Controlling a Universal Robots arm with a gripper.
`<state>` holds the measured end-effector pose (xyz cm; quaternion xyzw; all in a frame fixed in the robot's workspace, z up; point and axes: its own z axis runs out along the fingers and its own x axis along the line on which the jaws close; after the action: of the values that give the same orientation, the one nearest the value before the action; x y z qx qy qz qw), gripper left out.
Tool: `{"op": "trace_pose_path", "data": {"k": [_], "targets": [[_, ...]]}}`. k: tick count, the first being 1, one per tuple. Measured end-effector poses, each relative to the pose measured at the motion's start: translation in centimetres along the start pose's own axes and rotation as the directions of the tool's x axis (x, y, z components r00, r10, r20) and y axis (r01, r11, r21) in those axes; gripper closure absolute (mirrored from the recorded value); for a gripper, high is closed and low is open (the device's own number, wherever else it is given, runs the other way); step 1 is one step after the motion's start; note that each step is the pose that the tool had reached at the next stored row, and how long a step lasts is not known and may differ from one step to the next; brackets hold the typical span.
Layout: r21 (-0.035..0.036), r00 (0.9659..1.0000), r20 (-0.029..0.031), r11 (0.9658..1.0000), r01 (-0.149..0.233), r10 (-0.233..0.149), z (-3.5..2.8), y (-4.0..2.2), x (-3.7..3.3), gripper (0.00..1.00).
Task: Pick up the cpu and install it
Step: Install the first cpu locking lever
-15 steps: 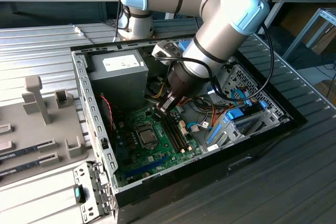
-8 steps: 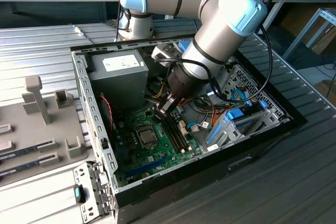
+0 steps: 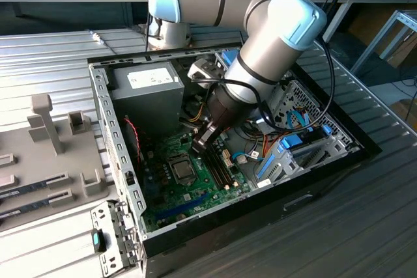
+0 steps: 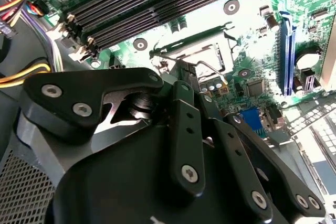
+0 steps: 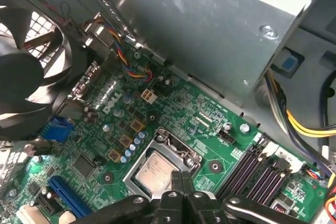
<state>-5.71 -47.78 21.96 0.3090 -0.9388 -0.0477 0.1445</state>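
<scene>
Your open PC case (image 3: 124, 180) lies on a ribbed metal surface (image 3: 52, 63). The cpu (image 5: 156, 173) already sits in the motherboard socket (image 5: 178, 148), close to the gripper (image 5: 182, 182), whose fingers are clenched together, empty, above it.

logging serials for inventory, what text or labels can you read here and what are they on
Nothing can be quoted with confidence.
Label on the power supply: print blurred, unreadable.
Motherboard silkscreen: too small to read.
White logo on the motherboard: a brand mark, left unquoted.
cpu top: faint markings, unreadable.
</scene>
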Motion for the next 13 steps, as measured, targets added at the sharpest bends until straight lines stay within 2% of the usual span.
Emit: {"op": "trace_pose_path", "data": {"k": [2, 3, 4, 7, 13], "targets": [[0.007, 1.0, -0.0053, 1.0, -0.003, 0.003, 0.1, -0.04, 0.0, 0.89], [0.0134, 0.9999, -0.0098, 0.9999, -0.005, 0.005, 0.18, -0.08, -0.01, 0.89], [0.0227, 0.9998, -0.0167, 0.9997, -0.009, 0.009, 0.3, -0.14, -0.01, 0.89], [0.0339, 0.9996, -0.0248, 0.9993, -0.013, 0.014, 0.59, -0.22, -0.07, 0.89], [0.039, 0.9995, -0.0285, 0.9991, -0.015, 0.016, 1.59, -0.49, -0.43, 0.89]]}}
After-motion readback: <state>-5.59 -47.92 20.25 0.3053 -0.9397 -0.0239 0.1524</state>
